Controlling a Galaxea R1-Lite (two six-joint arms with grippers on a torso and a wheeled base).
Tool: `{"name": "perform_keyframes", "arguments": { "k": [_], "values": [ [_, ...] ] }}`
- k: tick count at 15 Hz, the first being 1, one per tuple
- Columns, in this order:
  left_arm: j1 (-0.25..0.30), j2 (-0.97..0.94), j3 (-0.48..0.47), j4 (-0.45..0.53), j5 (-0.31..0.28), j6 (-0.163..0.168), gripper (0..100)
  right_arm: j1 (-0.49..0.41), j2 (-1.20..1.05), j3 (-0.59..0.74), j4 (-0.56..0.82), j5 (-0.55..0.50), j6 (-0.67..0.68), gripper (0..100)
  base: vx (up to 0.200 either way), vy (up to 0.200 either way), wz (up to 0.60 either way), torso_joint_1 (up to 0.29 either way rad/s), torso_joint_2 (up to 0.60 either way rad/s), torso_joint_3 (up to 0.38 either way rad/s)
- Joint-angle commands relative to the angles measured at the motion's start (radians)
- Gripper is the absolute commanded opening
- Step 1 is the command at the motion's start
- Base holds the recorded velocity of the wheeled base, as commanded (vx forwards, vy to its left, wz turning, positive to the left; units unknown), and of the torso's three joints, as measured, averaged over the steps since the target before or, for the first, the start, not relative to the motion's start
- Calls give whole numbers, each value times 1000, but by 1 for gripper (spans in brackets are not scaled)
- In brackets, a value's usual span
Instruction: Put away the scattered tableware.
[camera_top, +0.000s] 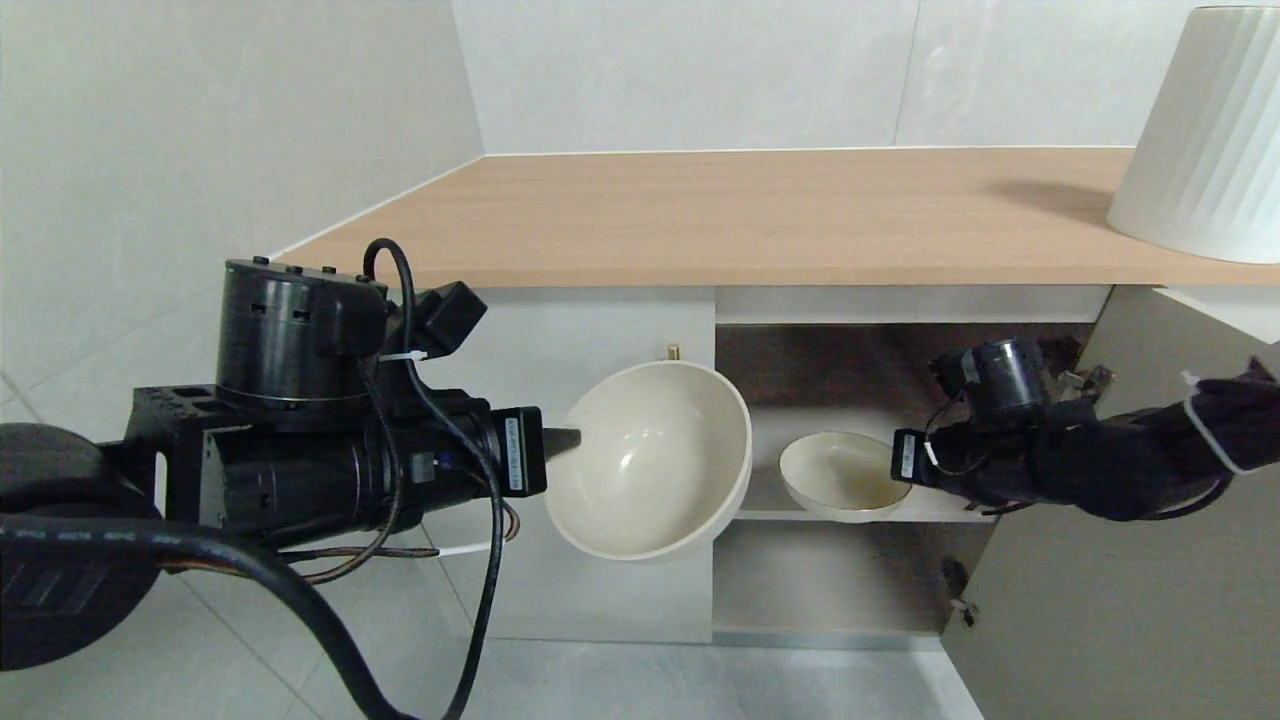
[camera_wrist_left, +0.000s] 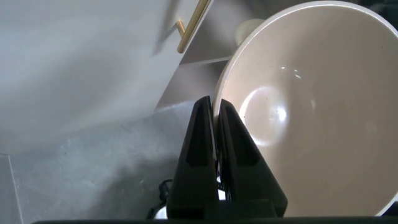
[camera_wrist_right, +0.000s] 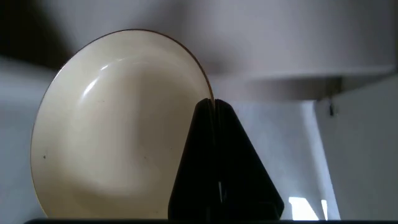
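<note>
Head view. Left gripper (camera_top: 572, 438), left of centre in the frame, is pinched on the rim of the large bowl (camera_top: 650, 460). This bowl hangs on edge with its hollow toward the camera, in front of the closed door (camera_top: 600, 320) and just left of the cabinet (camera_top: 830, 370) opening. Right gripper (camera_top: 897, 466), right of centre, is pinched on the rim of the small bowl (camera_top: 838, 472). This bowl is inside the cabinet at the level of the shelf (camera_top: 762, 490); whether its base bears on the shelf cannot be told. The open door (camera_top: 1100, 560) stands at lower right.

Left wrist view. Both fingers (camera_wrist_left: 200, 143) are pressed together on the wall of the large bowl (camera_wrist_left: 311, 112), one inside and one outside. The hold is at the rim only. A brass handle (camera_wrist_left: 193, 25) lies beyond.

Right wrist view. The fingers (camera_wrist_right: 202, 143) are clamped in the same way on the edge of the small bowl (camera_wrist_right: 118, 118).

Assessment. The step in hand appears to be setting the small bowl on the shelf while the large bowl waits.
- Lower the small bowl until its base sits flat before letting go.
- Spread the fingers fully, then draw back straight along the line of approach, clear of the open door's edge.
- Hold the large bowl off the closed door and outside the opening until the right arm is out.
- A rim-only hold on a tilted bowl is likely to slip if swung, so move it slowly.
</note>
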Motion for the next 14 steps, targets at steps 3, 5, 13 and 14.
{"name": "perform_keyframes", "arguments": {
  "k": [3,5,13,14],
  "values": [
    [-15,27,2,2,0,-1,0,-45,266,-10,-254,-90,-10,0,0,0,0,0,0,0],
    [-20,57,2,2,-2,-1,0,-53,291,-43,-260,-90,-10,0,0,0,0,0,0,0],
    [-20,138,0,2,0,0,0,-71,438,-226,-263,-208,-1,0,0,0,0,0,0,0],
    [-20,138,0,2,0,0,0,-76,444,-233,-263,-209,-1,0,0,0,0,0,0,0]
  ]
}}
